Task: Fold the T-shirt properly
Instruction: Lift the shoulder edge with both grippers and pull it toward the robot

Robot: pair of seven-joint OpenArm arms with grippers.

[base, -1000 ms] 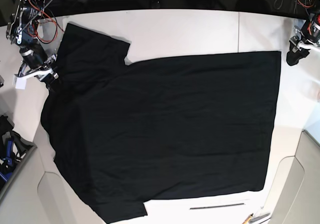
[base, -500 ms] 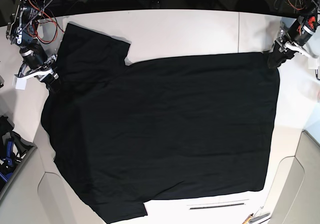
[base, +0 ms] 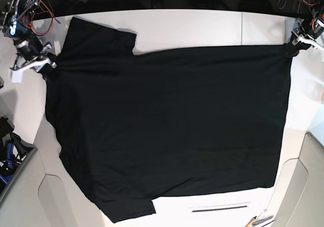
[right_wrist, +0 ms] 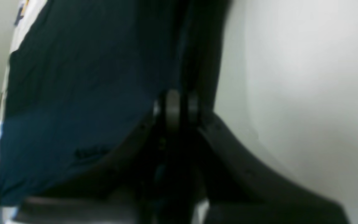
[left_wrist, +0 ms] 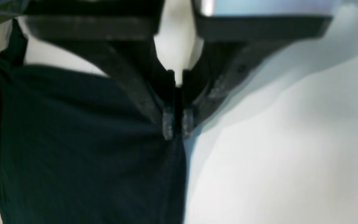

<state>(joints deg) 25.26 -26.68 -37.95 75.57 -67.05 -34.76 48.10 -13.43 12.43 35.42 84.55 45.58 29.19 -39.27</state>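
Note:
The black T-shirt (base: 167, 126) lies spread plain side up on the white table (base: 202, 27), its sleeves toward the left of the base view. My left gripper (base: 292, 49) is at the far right hem corner, shut on it. In the left wrist view its fingertips (left_wrist: 178, 126) pinch the edge of the dark cloth (left_wrist: 73, 140). My right gripper (base: 48, 65) is at the shirt's far left shoulder edge. The right wrist view shows it (right_wrist: 180, 107) shut on the cloth (right_wrist: 73, 77) there. No print shows.
A thin dark strip (base: 220, 208) lies near the table's front edge. Grey panels flank the table at lower left (base: 20, 186) and lower right (base: 304, 186). A blue object (base: 7, 153) sits at the left, and cables run along the back edge.
My left gripper shut on the hem corner and drew it back and outward. The right gripper moved toward the back too. The shirt is now pulled tauter and shifted back.

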